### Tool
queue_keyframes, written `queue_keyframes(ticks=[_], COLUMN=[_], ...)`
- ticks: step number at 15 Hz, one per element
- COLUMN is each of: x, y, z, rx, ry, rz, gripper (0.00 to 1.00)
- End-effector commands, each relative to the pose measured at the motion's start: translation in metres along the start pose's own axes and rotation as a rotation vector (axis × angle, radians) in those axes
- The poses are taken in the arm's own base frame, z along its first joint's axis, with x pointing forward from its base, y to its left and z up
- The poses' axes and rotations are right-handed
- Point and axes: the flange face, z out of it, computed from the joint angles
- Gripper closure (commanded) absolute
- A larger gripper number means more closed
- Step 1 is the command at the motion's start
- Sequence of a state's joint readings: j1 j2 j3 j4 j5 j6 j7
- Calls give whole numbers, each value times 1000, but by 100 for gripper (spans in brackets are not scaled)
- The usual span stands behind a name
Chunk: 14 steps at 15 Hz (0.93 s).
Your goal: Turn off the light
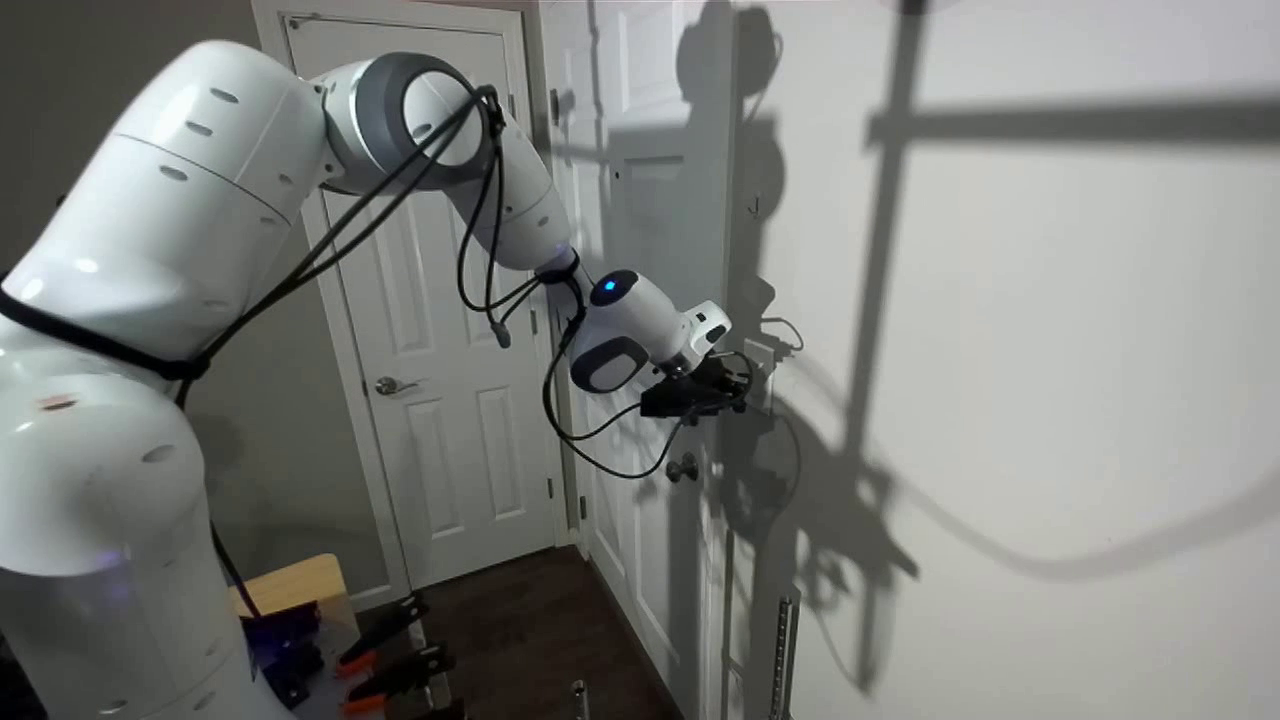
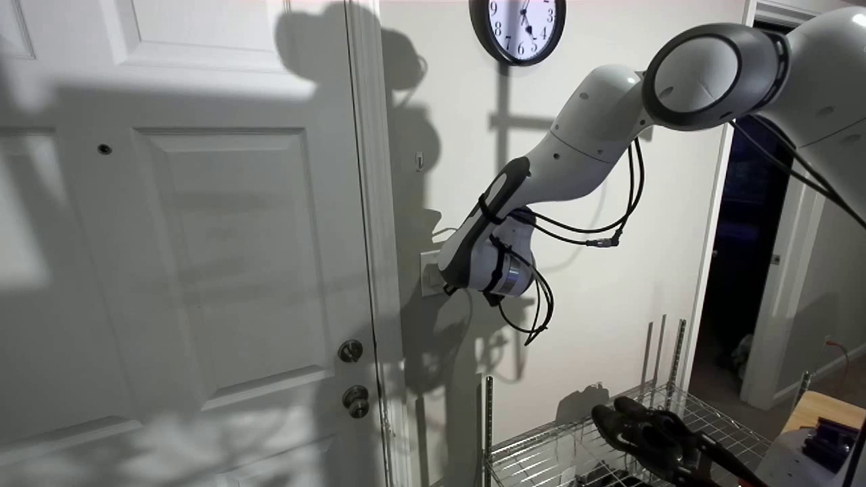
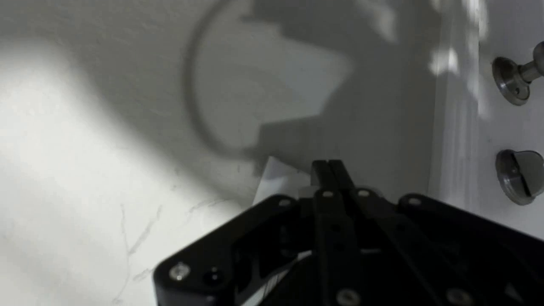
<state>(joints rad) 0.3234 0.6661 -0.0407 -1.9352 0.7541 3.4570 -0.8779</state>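
A white light switch plate (image 2: pixel 430 273) is on the wall beside the door frame. It also shows in an exterior view (image 1: pixel 760 357), partly behind my gripper (image 1: pixel 742 385). In the wrist view a corner of the plate (image 3: pixel 278 178) shows beside the fingertips, and my gripper (image 3: pixel 328 162) covers the rest. My fingers are together with nothing seen between them. The fingertips are at or very close to the plate; I cannot tell whether they touch it. The switch's position is hidden. The lamp is out of view; the wall is lit, with hard arm shadows on it.
A white door with a knob (image 2: pixel 355 400) and a lock (image 2: pixel 350 350) stands beside the plate. A clock (image 2: pixel 519 30) hangs above. A wire shelf (image 2: pixel 534 456) with black tools (image 2: pixel 649 436) stands below the arm. Cables (image 1: pixel 625 470) hang in loops from the wrist.
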Motion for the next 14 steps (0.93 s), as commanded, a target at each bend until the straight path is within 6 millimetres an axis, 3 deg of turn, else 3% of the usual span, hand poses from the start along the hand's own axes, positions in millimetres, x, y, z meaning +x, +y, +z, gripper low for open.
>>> queue_keyframes(ticks=[1, 4, 14], x=[20, 35, 30], y=[7, 11, -5], z=[-1, -3, 2], rx=[-46, -68, -20], ry=[40, 70, 60], rz=[11, 10, 76], gripper=[98, 98, 98])
